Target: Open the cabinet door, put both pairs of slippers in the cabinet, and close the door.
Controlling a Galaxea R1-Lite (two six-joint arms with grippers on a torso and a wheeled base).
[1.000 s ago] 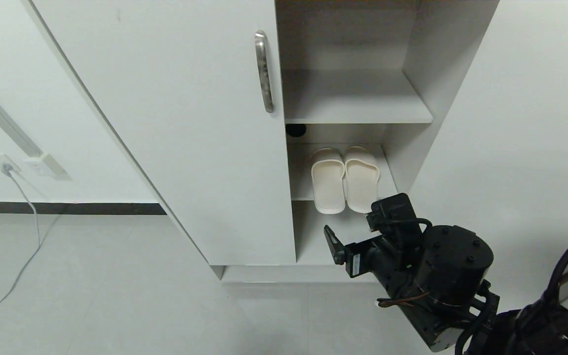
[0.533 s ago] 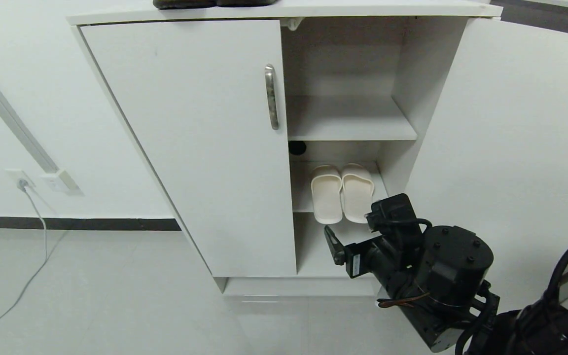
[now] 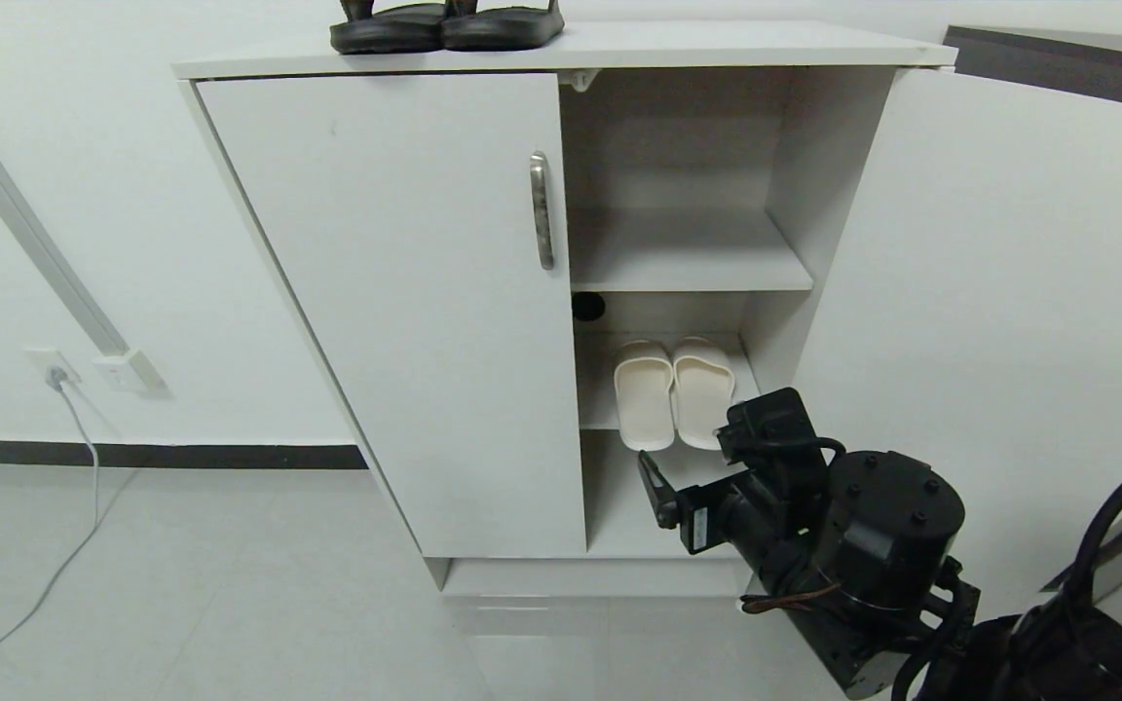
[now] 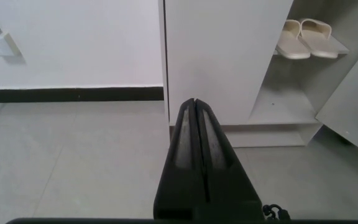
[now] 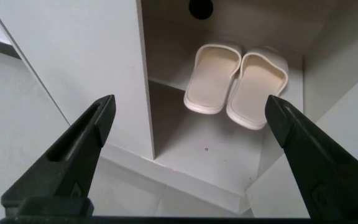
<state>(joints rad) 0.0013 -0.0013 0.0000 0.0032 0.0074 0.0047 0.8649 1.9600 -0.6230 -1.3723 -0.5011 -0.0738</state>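
Note:
A pair of white slippers [image 3: 673, 391] [image 5: 235, 84] [image 4: 306, 38] lies side by side on the cabinet's middle shelf, behind the open right door [image 3: 990, 292]. A pair of black slippers [image 3: 444, 24] stands on the cabinet top [image 3: 717, 47]. My right gripper [image 3: 692, 477] [image 5: 189, 102] hangs open in front of the cabinet's lower opening, a little below and short of the white slippers, with nothing between its fingers. My left gripper [image 4: 194, 109] is shut and holds nothing, low over the floor before the closed left door [image 3: 405, 292].
The left door carries a vertical metal handle [image 3: 542, 209]. An upper shelf [image 3: 688, 258] and a bottom shelf [image 3: 619, 506] show inside the cabinet. A wall socket with a grey cable [image 3: 55, 375] sits at the left. Tiled floor [image 3: 230, 604] spreads before the cabinet.
The head camera has moved, so the whole picture shifted down and the cabinet top with the black slippers came into view. The slippers, doors and right gripper kept their places.

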